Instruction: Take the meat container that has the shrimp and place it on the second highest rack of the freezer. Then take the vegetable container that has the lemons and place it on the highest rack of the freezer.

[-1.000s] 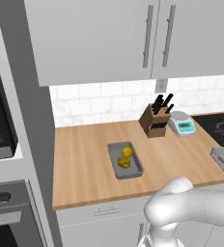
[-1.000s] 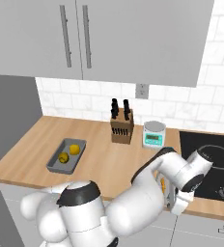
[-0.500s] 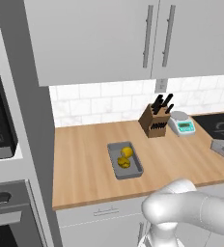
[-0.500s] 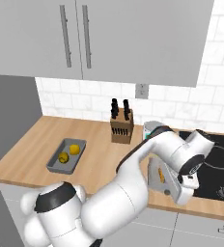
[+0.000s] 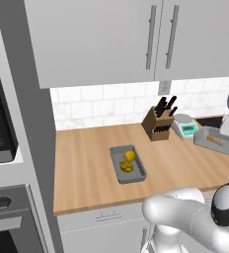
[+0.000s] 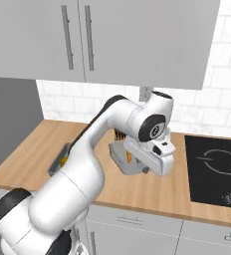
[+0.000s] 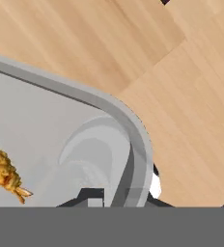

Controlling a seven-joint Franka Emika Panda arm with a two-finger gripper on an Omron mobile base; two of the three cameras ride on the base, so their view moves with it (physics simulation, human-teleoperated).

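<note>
I find the shrimp (image 7: 5, 172) lying in its grey tray (image 5: 216, 141), which sits tilted above the surface (image 5: 92, 168) at the right, near the scale (image 5: 187, 127). The gripper (image 7: 128, 193) is pinched onto the tray's rim at one corner, one finger inside and one outside; I judge that corner hold is why the tray tips. The lemons (image 5: 128, 161) wait in the second tray (image 5: 128, 164) mid-surface, close together, beside the knife block (image 5: 158, 124). The freezer step is not yet done.

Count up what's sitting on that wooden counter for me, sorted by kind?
Grey trays: 1 — lemon tray
Lemons: 2
Shrimp: 0
Knife block: 1
Kitchen scale: 1
Total: 5
</note>
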